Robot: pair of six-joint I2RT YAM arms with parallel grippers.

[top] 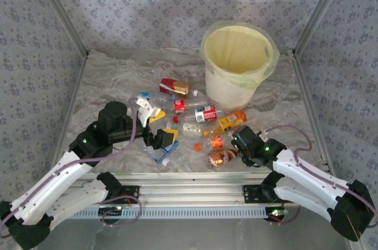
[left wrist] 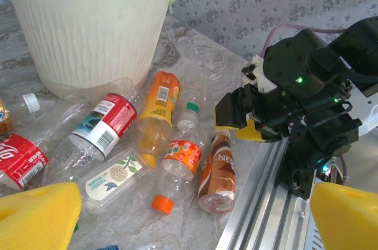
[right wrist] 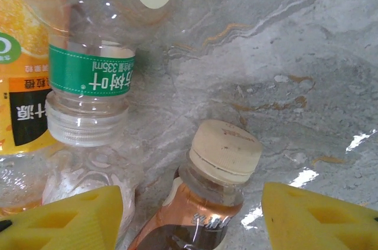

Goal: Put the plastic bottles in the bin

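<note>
The plastic bottles (top: 205, 113) lie scattered mid-counter (top: 112, 72), between the near edge and the bin (top: 227, 87) by the far right corner. The right tool (right wrist: 192, 211) straddles a copper-labelled bottle (right wrist: 189, 229) close to the near edge, with its pads (right wrist: 313, 220) either side of the neck and not touching yet. The left tool (left wrist: 195, 214) gapes with nothing in it. Empty and thin-walled, the bottle should be light, crushable and slick (glossy sleeve), so the stiff neck under the cream cap (right wrist: 225, 151) looks the safest hold. Its body is cut off below, and the clear bottles blur into the marbled top.
</note>
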